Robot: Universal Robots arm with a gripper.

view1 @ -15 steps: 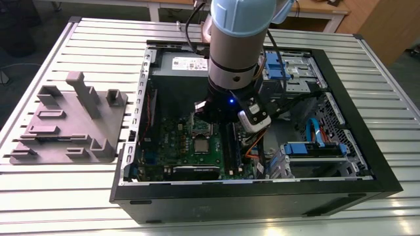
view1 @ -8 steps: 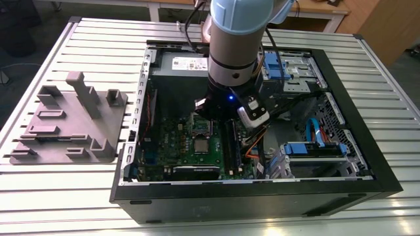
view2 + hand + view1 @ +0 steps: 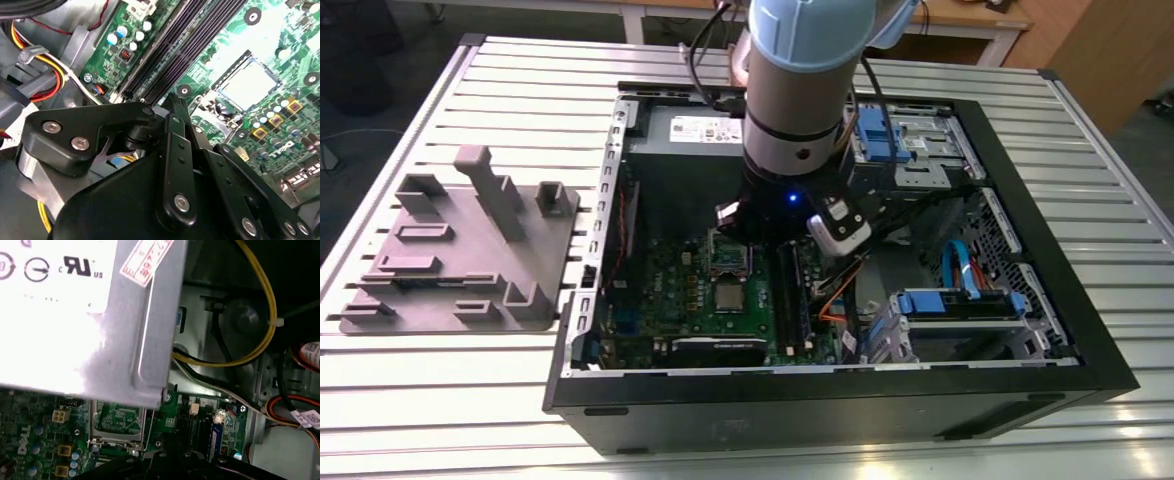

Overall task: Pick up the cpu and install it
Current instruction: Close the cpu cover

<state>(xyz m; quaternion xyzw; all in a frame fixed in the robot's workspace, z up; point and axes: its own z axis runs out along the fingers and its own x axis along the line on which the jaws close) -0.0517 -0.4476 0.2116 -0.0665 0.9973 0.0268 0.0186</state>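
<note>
The cpu (image 3: 730, 297) is a small silver-grey square lying flat on the green motherboard (image 3: 678, 290), just on the expansion-card side of the dark, metal-framed socket (image 3: 727, 257). My gripper (image 3: 767, 232) hangs inside the open computer case, above the board, close to the socket and beside the black memory slots (image 3: 787, 290). The arm hides its tip. In the second wrist view the gripper's black linkage (image 3: 175, 165) fills the foreground, with the framed socket (image 3: 247, 82) beyond it. The first wrist view has the socket (image 3: 117, 422) under the grey power supply (image 3: 75, 315).
The black case walls (image 3: 1067, 300) enclose the work area. Blue drive brackets (image 3: 961, 300) and orange and yellow cables (image 3: 834, 300) crowd the exterior view's right. A grey plastic tray with raised blocks (image 3: 454, 270) sits on the slatted table at the left.
</note>
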